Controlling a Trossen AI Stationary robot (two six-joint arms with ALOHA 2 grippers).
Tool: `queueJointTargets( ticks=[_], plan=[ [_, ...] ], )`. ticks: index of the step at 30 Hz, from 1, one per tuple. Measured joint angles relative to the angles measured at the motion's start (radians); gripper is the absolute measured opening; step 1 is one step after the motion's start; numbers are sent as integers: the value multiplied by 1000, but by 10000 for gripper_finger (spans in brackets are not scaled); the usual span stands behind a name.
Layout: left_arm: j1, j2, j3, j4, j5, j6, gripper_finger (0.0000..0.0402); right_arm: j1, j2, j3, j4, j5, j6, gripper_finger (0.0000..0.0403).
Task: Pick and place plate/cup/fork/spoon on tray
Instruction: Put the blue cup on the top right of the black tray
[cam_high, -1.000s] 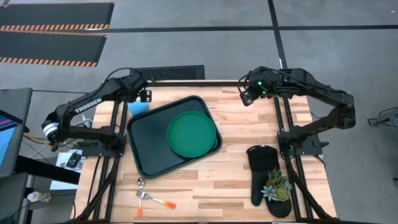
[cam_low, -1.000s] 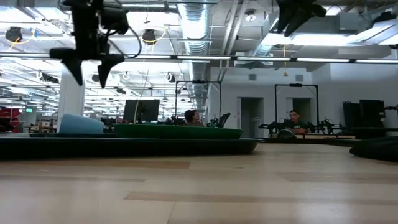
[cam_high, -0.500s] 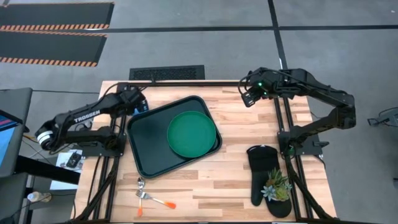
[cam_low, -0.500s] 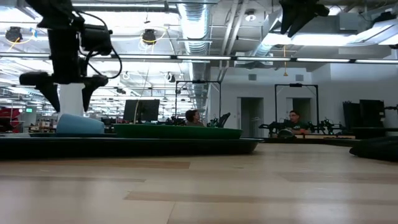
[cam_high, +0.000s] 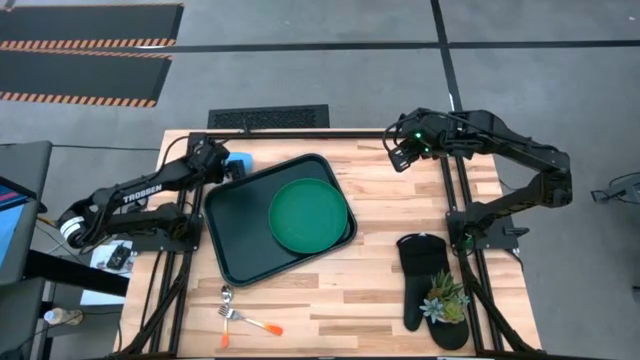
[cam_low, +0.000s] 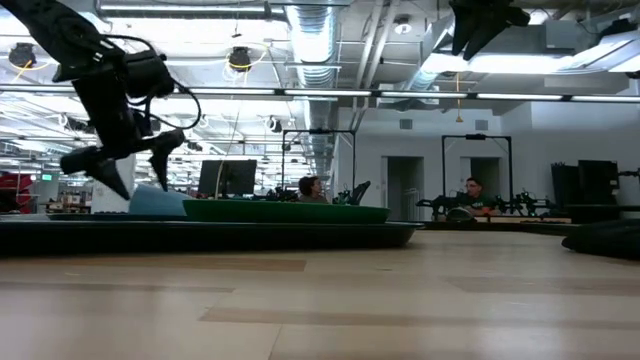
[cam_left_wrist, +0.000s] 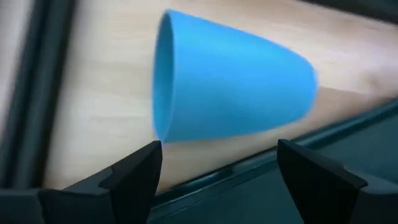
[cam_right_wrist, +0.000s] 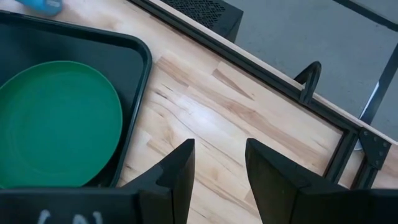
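Note:
The light blue cup lies on its side on the table, next to the far left corner of the dark tray. It also shows in the high view and the low view. My left gripper is open and slanted just left of the cup, which lies beyond both fingertips. The green plate lies in the tray. The fork and spoon lie on the table near the front edge. My right gripper is open and empty, high over the table's far right. My left gripper comes at the cup slanting down from the table's left. One fingertip stands right by the cup's open rim, but I cannot tell whether it touches. The cup lies on its side on the table.
A black oven mitt with a small plant on it lies at the right front. The tray's raised rim runs close beside the cup. Bare wood lies between the tray and the mitt.
My left gripper has come down toward the cup and tipped to a slant. The cup has shifted a little toward the table's far right along the tray's rim, still on its side.

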Motion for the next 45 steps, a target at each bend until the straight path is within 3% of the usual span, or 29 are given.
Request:
queueJointTargets(
  ticks=[11,19,25,37,43,45],
  plan=[
    [45,37,0,124,49,146,302,0,0,0,16,3,0,166],
    [88,173,0,264,67,136,302,0,0,0,31,2,-1,166],
    [109,270,0,357,136,107,291,0,0,0,31,2,0,166],
    [103,278,7,424,21,-44,125,0,0,0,30,2,0,166],
    [103,278,7,438,40,-67,17,0,0,0,30,2,-5,166],
    [103,278,8,443,61,-74,9,0,0,0,30,2,-15,166]
  ],
)
